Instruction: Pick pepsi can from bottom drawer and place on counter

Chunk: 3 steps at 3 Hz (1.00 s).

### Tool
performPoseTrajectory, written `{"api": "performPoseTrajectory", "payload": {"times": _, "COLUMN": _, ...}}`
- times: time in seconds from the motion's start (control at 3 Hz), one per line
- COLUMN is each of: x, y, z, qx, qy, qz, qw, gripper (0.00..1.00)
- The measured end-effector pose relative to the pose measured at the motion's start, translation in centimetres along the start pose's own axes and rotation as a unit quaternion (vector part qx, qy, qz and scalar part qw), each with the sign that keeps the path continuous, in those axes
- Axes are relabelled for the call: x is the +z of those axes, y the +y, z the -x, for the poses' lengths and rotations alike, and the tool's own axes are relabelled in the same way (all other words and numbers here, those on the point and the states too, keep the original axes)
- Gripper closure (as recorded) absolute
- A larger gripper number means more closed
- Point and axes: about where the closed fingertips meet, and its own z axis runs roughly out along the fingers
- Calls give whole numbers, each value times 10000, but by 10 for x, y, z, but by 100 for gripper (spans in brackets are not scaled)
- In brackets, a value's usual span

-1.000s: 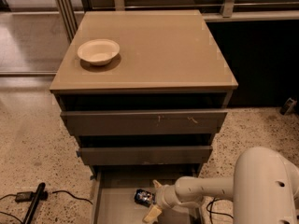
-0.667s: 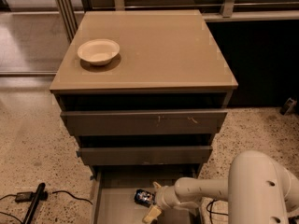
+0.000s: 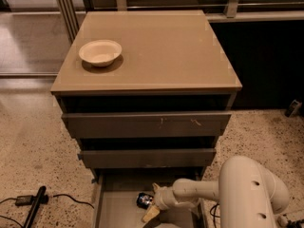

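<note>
High camera looks down over counter [image 3: 161,51] to gripper [image 3: 151,202] in bottom drawer [image 3: 118,209]

Dim, counter [image 3: 161,51] glare, hand [image 3: 150,202] in shadowed drawer [image 3: 116,211]

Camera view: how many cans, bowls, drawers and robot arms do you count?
Cans: 1, the pepsi can in the bottom drawer.
Bowls: 1, on the counter.
Drawers: 3.
Robot arms: 1, its end effector in the bottom drawer beside the can.
Total: 6.

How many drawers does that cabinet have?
3: the top drawer just under the counter, the middle drawer below it, and the bottom drawer pulled out furthest, where the gripper is at the pepsi can.
</note>
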Motion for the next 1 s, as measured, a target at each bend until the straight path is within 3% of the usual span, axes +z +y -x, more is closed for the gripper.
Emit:
{"api": "performPoseTrajectory", "payload": {"times": 0.33, "x": 14, "y": -4, "z": -4, "qx": 92, "qy": 49, "qz": -74, "qw": 9999, "gripper": 0}}
{"api": "performPoseTrajectory", "payload": {"times": 0.67, "x": 32, "y": -4, "z": -18, "qx": 151, "qy": 377, "qz": -194, "qw": 9990, "gripper": 0}}
{"api": "performPoseTrajectory", "payload": {"times": 1.0, "x": 32, "y": -4, "z": -18, "qx": 151, "qy": 378, "qz": -194, "qw": 9990, "gripper": 0}}
